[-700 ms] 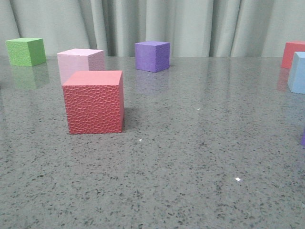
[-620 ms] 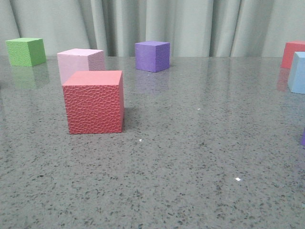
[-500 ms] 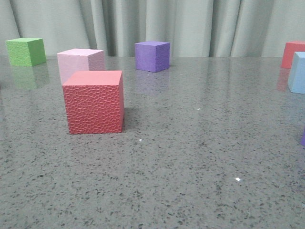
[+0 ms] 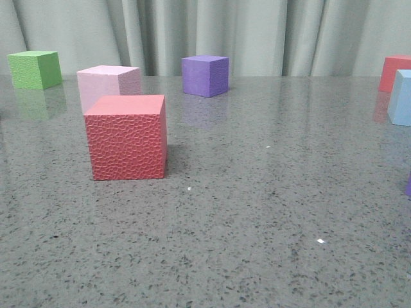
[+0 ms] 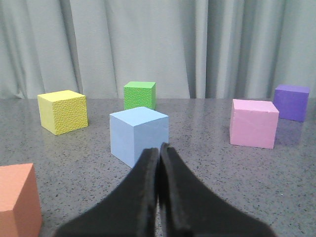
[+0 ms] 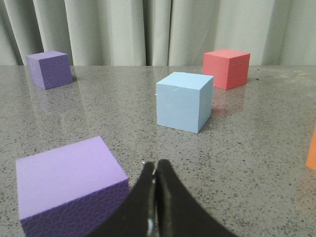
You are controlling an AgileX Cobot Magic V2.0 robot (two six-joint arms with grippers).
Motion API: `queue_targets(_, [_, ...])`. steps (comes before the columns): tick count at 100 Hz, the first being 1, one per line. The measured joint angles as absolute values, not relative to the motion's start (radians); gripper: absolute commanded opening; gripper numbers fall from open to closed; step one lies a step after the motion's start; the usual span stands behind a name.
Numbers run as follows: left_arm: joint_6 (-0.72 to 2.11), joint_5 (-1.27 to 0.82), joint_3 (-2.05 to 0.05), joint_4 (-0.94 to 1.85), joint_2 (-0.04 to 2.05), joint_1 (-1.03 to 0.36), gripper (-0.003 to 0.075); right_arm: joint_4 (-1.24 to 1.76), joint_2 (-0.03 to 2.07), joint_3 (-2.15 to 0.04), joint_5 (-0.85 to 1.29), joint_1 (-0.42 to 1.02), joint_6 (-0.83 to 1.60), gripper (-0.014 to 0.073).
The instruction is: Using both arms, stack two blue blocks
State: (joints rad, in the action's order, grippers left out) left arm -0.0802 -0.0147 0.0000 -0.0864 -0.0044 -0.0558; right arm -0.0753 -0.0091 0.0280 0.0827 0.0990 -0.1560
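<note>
On my wrist cameras, the left gripper [image 5: 159,148] has its jaws pressed together, holding nothing; just beyond its tips sits one blue block [image 5: 138,136] on the table [image 5: 207,168]. The right gripper [image 6: 155,168] is likewise closed and empty, a light purple cube [image 6: 69,185] beside it, with the second blue block [image 6: 184,101] farther ahead. From the front, I count one textured red cube [image 4: 127,137] nearest, then one pink cube [image 4: 108,85].
</note>
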Motion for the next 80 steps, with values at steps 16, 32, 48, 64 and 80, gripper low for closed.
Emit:
queue_targets(16, [-0.08, -0.015, 0.0, -0.086, -0.004, -0.056, -0.0019, -0.075, -0.009, 0.028, 0.078, 0.099, -0.156, -0.0122])
queue_targets(32, [-0.08, -0.013, 0.0, -0.086, -0.004, -0.056, -0.0019, -0.075, -0.009, 0.028, 0.023, 0.099, -0.156, -0.0122])
queue_targets(48, [-0.08, -0.013, 0.0, -0.082, -0.004, -0.056, -0.0019, -0.072, -0.009, 0.019, 0.039, 0.099, -0.156, -0.0122])
queue_targets(64, [-0.08, -0.06, -0.011, -0.031, -0.004, -0.056, -0.0019, -0.057, -0.009, -0.067, 0.126, 0.099, -0.156, -0.0122])
queue_targets(80, [-0.08, -0.184, -0.104, 0.016, 0.015, -0.056, -0.0019, -0.053, 0.009, -0.201, 0.231, 0.099, -0.156, -0.0122])
